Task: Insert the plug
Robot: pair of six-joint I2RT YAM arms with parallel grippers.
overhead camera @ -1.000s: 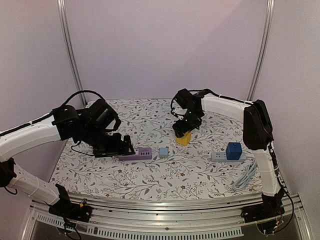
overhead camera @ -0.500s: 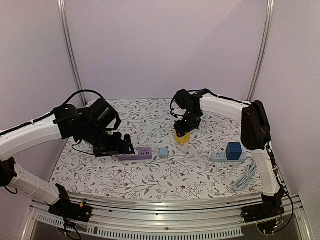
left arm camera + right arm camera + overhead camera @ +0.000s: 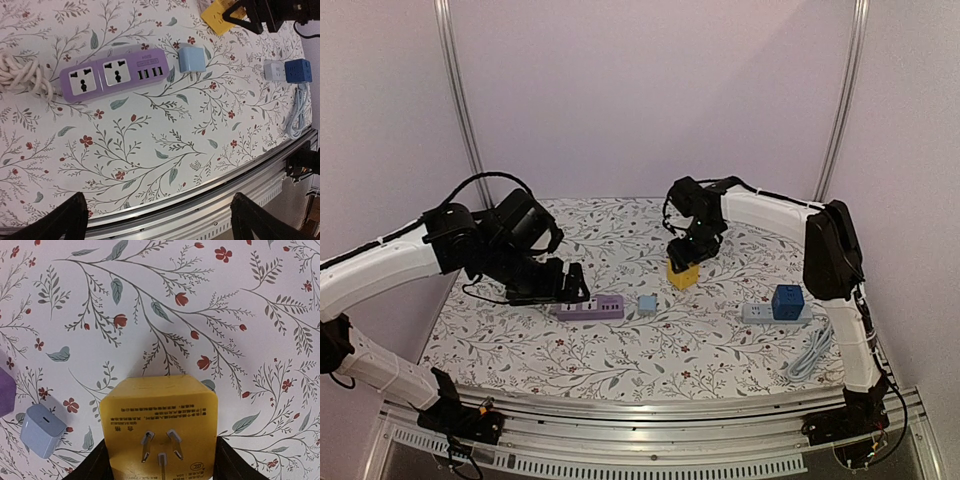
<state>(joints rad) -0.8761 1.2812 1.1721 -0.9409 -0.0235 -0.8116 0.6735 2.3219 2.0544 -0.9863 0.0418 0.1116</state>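
Observation:
My right gripper (image 3: 684,262) is shut on a yellow plug cube (image 3: 682,276) and holds it just above the floral table at mid-back. In the right wrist view the cube (image 3: 160,425) shows its three prongs facing the camera, with a black finger against each side. A purple power strip (image 3: 590,308) with two sockets and USB ports (image 3: 112,75) lies left of centre. My left gripper (image 3: 565,285) is open and empty and hovers by the strip's left end; its fingers (image 3: 70,217) frame the table's front edge.
A light-blue charger (image 3: 647,303) lies right of the purple strip (image 3: 191,58) (image 3: 42,430). A white strip with a blue cube (image 3: 778,303) and a white cable (image 3: 810,355) lie at the right. A coiled cord (image 3: 20,75) lies at the purple strip's left end.
My right gripper has closed on the yellow cube. My left arm has risen a little beside the purple strip.

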